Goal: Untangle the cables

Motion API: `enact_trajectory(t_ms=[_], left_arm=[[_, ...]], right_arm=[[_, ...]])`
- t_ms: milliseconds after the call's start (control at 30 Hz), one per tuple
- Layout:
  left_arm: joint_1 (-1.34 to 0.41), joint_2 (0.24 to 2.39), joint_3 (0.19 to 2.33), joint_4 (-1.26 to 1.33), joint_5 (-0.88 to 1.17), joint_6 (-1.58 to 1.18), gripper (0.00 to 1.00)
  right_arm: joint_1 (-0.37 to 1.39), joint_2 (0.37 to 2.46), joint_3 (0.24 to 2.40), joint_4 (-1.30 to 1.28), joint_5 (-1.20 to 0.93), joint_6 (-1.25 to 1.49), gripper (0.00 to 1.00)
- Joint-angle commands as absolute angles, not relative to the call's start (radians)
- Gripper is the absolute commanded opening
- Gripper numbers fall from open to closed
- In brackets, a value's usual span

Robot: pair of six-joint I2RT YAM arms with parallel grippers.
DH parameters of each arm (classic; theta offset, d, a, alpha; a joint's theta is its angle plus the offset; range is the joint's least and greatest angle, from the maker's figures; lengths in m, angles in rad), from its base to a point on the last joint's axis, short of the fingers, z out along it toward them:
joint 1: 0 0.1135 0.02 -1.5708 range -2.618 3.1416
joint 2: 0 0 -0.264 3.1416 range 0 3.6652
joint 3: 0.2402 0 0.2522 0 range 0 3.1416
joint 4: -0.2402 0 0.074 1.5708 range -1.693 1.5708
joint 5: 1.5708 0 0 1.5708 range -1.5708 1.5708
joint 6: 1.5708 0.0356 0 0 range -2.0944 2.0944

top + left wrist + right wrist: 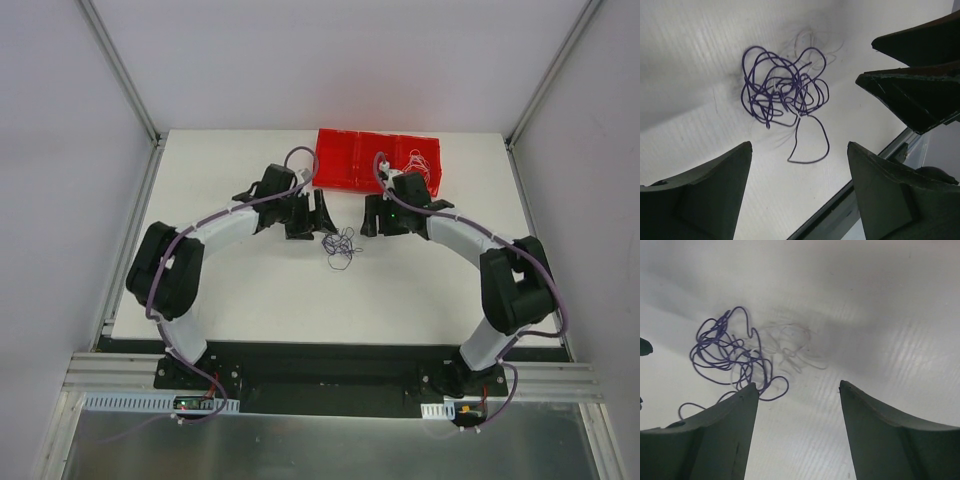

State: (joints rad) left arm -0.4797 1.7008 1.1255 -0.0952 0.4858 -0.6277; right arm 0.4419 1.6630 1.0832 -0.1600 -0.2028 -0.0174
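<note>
Lying as one loose, knotted clump on the white table (250, 290): the purple cable (341, 246), sitting about mid-width, between the two grippers and slightly nearer than their tips. Looping over itself many times, with no clear end showing inside the knot. Trailing one loop out of the clump, reaching toward the near side of the table. Resting flat on the table, not lifted at any point that can be made out.

Lying just beside the clump: a pale strand (795, 347), much fainter and blurred, curling in a few loose loops. Being too indistinct to tell its colour, or whether it is crossing the purple cable.

Standing just left of the clump: the left gripper (318, 218), pointing right toward it, jaws spread wide and gripping nothing. Standing just right of the clump: the right gripper (372, 220), pointing left, jaws likewise spread wide with a loop of the purple cable showing between them. Facing each other across the tangle, tips apart.

Sitting at the far edge of the table, right of centre and behind both grippers: a red tray (345, 160), divided into compartments. Curling inside its right compartment: thin curly strands (421, 165), too small to tell apart.

Running along both white arms: thick purple hoses (205, 222).
</note>
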Motion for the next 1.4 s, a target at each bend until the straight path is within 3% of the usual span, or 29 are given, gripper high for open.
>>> enact_trajectory(t_ms=[0,167,433,600,700,1033,1167,1267,1367], left_arm=[[-0.497,1.811,1.244,-0.129,0.446,-0.597,0.76],[-0.508,1.910,1.322,-0.149,0.457,-0.601,0.70],[-0.517,1.985,1.350,-0.149,0.480,-0.612,0.53],[-0.517,1.976,1.341,-0.149,0.456,-0.592,0.24],[-0.515,1.947,1.318,-0.153,0.410,-0.575,0.01],[-0.456,1.636,1.077,-0.196,0.207,-0.551,0.00],[-0.442,1.554,1.011,-0.202,0.241,-0.523,0.00],[-0.442,1.563,1.017,-0.202,0.311,-0.522,0.00],[-0.442,1.585,1.025,-0.203,0.341,-0.535,0.00]], right_arm=[[0.426,1.707,1.114,-0.152,-0.199,-0.090,0.68],[0.423,1.788,1.169,-0.175,-0.152,-0.123,0.65],[0.425,1.855,1.189,-0.120,-0.205,-0.104,0.40],[0.425,1.821,1.155,-0.081,-0.221,-0.080,0.10],[0.423,1.761,1.121,-0.078,-0.195,-0.075,0.01],[0.422,1.458,0.959,-0.083,0.060,-0.077,0.01],[0.417,1.445,0.937,-0.013,-0.108,-0.063,0.01],[0.420,1.552,1.000,0.026,-0.303,-0.046,0.22],[0.445,1.658,1.043,0.090,-0.376,-0.003,0.31]])
